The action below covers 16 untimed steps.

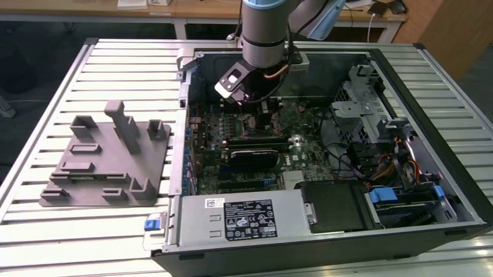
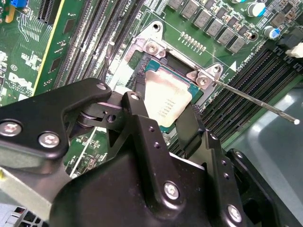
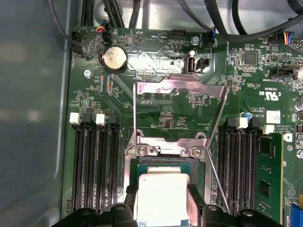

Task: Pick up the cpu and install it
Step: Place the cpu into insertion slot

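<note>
The cpu [image 3: 161, 198] [image 2: 166, 100], a flat square chip with a shiny silver top, sits between my gripper's black fingers [image 3: 129, 208] in both wrist views. It lies over the open motherboard socket [image 3: 165, 150], level with its metal frame; I cannot tell whether it rests in the socket. My gripper [image 2: 165, 118] is shut on the chip's two opposite edges. The socket's load plate [image 3: 180, 94] is swung up and its thin lever [image 2: 255, 101] sticks out sideways. In the exterior view the arm reaches down into the computer case and the gripper [image 1: 258, 107] is low over the motherboard.
Memory slots [image 3: 94, 161] flank the socket on both sides. A grey fixture plate with upright posts [image 1: 108, 161] lies on the slatted table at the exterior view's left. The case holds a power supply [image 1: 246, 219], a drive cage [image 1: 370, 109] and cables [image 1: 385, 167].
</note>
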Available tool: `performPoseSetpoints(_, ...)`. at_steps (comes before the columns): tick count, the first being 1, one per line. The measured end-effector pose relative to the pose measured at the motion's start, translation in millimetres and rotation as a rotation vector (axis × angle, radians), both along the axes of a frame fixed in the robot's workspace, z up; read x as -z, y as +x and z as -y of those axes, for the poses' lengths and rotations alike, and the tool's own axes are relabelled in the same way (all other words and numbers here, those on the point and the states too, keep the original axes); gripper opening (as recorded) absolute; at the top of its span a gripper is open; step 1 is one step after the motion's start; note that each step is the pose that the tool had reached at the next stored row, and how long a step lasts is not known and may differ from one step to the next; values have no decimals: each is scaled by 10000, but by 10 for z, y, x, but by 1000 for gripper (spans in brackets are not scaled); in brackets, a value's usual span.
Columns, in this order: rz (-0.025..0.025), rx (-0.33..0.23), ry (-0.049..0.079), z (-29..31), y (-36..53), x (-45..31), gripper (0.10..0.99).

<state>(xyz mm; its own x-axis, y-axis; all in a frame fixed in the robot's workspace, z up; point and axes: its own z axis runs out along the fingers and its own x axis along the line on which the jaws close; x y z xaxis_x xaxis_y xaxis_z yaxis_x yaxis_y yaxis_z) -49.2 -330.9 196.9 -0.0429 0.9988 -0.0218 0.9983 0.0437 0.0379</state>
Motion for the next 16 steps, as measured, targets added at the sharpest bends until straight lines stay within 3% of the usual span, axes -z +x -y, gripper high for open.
performPoseSetpoints(16,0,87,-1,0,0,-7,533)
